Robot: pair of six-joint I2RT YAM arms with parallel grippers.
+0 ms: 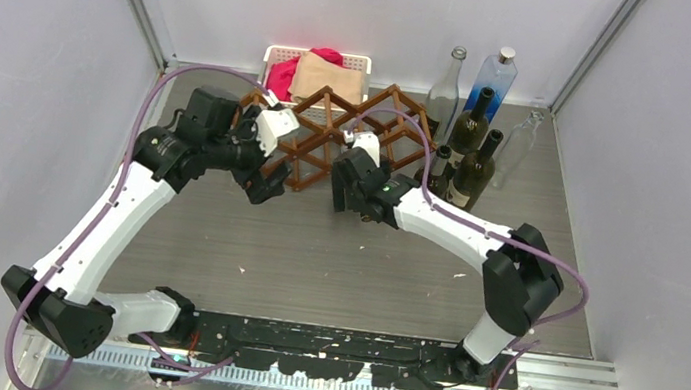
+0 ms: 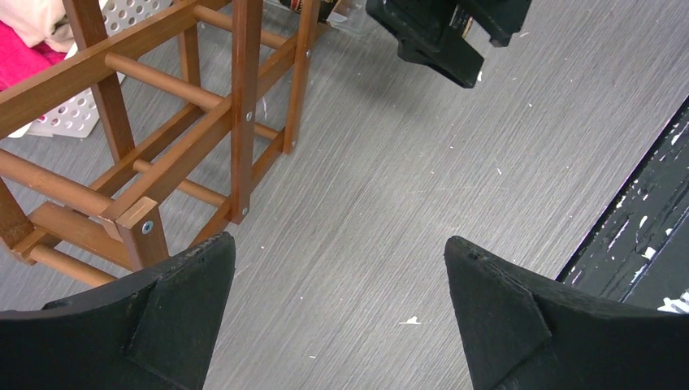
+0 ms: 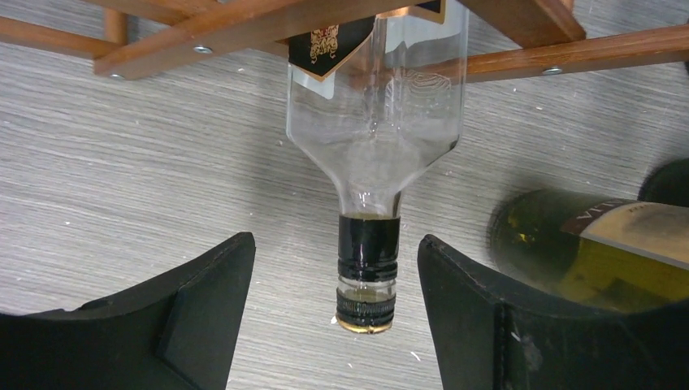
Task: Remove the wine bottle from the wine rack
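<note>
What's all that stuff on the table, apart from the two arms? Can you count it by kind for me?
Clear bottles: 3, one lying in the rack
Dark bottles: 3
Blue bottle: 1
Rack: 1
Basket: 1
Cloths: 2, one pink, one tan
Total: 11

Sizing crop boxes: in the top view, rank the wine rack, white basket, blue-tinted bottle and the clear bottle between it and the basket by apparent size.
1. wine rack, clearly largest.
2. white basket, its front partly hidden by the rack.
3. blue-tinted bottle and clear bottle: about alike, so unranked.
</note>
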